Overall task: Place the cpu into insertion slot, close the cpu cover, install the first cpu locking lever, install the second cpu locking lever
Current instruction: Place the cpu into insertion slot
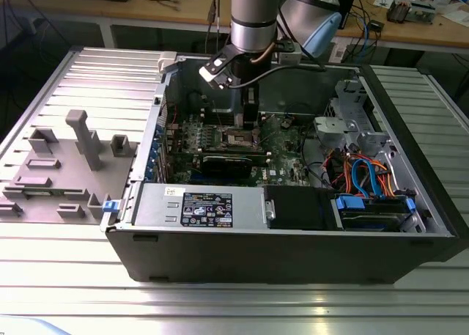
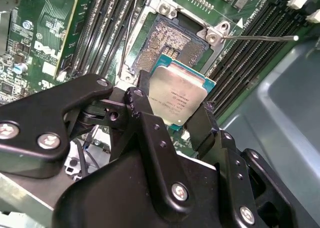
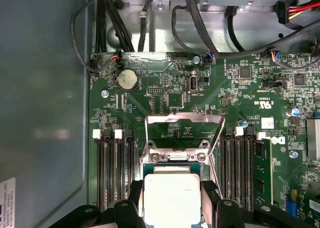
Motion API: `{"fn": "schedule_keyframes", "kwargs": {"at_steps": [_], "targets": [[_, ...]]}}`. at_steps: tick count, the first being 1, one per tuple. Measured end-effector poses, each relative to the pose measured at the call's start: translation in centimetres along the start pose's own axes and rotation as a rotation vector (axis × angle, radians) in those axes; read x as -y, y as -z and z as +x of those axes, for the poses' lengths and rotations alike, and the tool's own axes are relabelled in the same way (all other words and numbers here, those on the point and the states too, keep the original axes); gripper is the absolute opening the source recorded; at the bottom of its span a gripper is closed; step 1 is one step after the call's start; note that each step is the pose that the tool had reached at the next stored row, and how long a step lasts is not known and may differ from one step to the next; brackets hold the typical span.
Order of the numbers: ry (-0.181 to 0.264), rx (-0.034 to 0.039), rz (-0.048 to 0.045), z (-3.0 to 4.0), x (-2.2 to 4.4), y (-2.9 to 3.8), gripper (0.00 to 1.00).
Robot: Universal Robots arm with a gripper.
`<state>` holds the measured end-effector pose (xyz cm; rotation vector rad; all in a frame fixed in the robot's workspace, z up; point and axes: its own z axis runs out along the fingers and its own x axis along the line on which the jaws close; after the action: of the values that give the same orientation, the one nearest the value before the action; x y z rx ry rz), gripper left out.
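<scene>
Part of the socket (image 2: 172,43) sits hidden behind the chip (image 2: 181,94) (flat square, dull silver top, greenish edge), which the gripper (image 2: 174,98) clamps by two sides.

The exterior view is looking down from well back at the open computer case (image 1: 293,254) on the surface (image 1: 220,306). Both wrist views are peering close past the claw (image 2: 174,102) (image 3: 173,195) at the cpu (image 2: 181,93) (image 3: 172,203) and the surrounding motherboard (image 2: 45,38) (image 3: 165,88).
</scene>
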<state>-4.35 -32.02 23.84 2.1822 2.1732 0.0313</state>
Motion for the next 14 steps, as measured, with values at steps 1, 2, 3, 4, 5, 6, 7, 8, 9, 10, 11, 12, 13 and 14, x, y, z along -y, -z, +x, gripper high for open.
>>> {"fn": "schedule_keyframes", "kwargs": {"at_steps": [1,2,3,4,5,6,7,8,9,10,11,12,13,14], "targets": [[0.002,0.0000,-0.0014,0.00,0.03,-0.08,0.54],[0.003,0.0000,-0.0030,-0.02,0.06,-0.14,0.54],[0.003,0.0000,-0.0035,-0.03,0.10,-0.16,0.54],[0.004,-0.0002,-0.0043,-0.05,0.11,-0.18,0.54],[0.004,-0.0002,-0.0044,-0.06,0.12,-0.19,0.54],[0.004,-0.0002,-0.0045,-0.07,0.13,-0.22,0.54],[0.004,-0.0001,-0.0043,-0.09,0.16,-0.25,0.54],[0.004,-0.0001,-0.0044,-0.13,0.18,-0.30,0.54],[0.004,-0.0003,-0.0046,-0.16,0.21,-0.38,0.54],[0.006,-0.0003,-0.0046,-0.17,0.28,-0.46,0.54],[0.012,-0.0007,-0.0047,-0.17,0.59,-0.66,0.54],[0.014,-0.0007,-0.0047,-0.17,0.87,-0.80,0.54],[0.014,-0.0008,-0.0048,-0.17,1.02,-0.96,0.54],[0.014,-0.0007,-0.0048,-0.17,1.06,-1.12,0.54]]}}
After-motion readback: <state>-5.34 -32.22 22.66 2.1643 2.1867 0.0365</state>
